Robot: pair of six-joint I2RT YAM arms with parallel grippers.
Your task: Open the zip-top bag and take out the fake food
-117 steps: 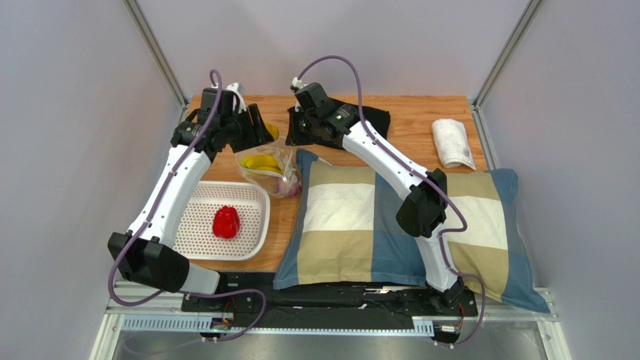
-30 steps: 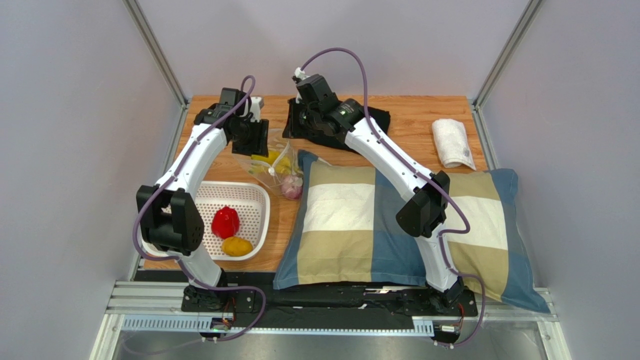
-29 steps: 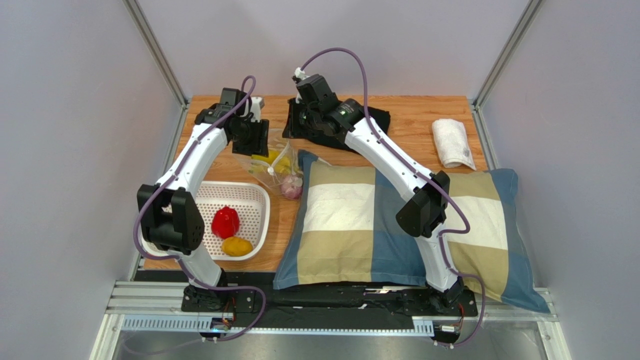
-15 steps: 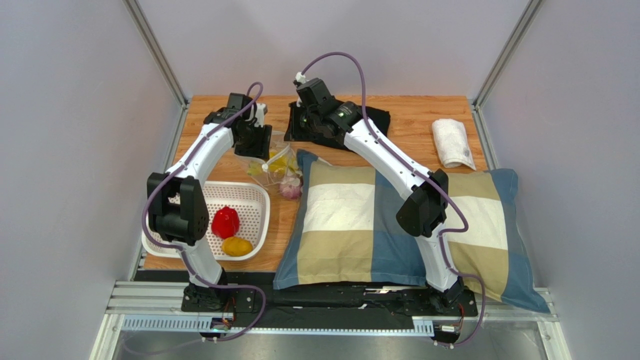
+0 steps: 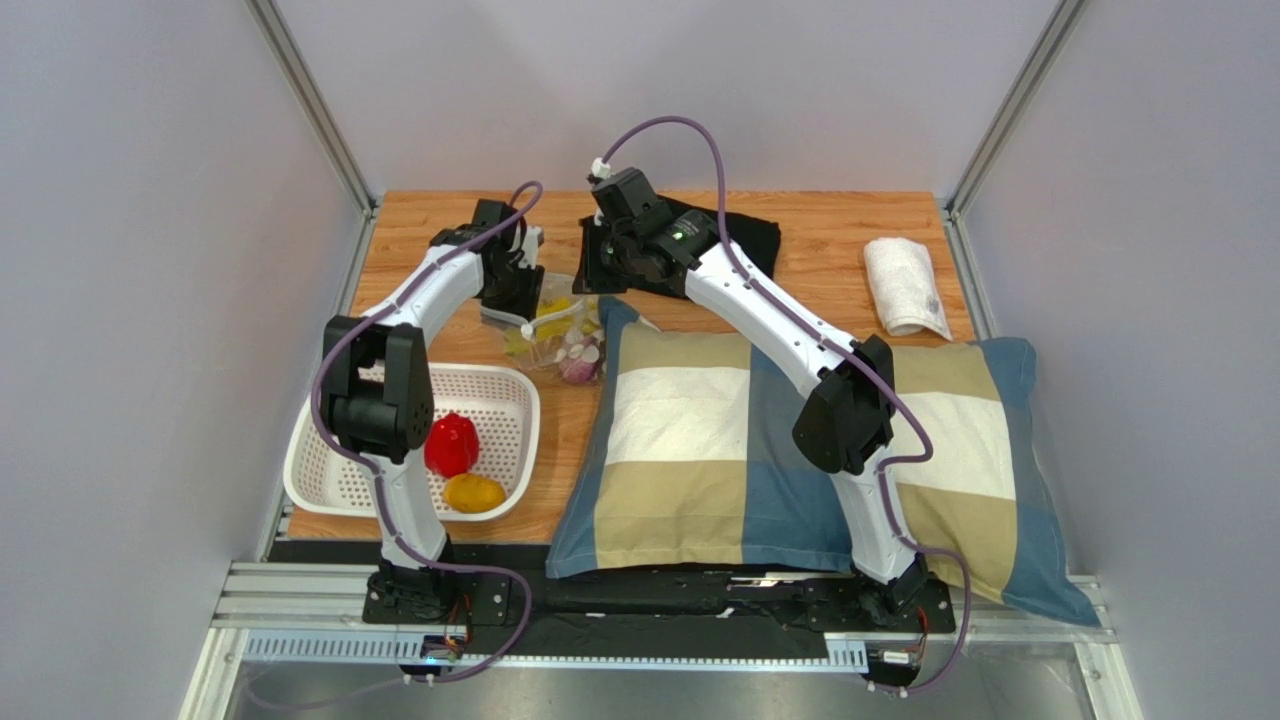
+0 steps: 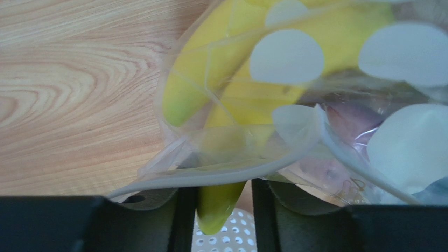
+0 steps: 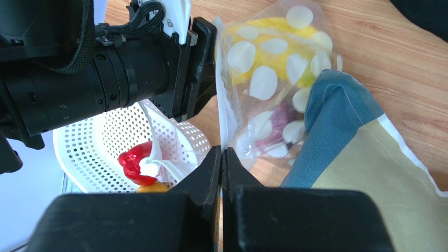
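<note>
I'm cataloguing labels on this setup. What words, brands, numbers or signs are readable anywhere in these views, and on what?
None can be read.
The zip-top bag carries only plain whitish round spots. A small faint mark on it in the left wrist view is too blurred to read.
The white tray and the pillow show no text.
</note>
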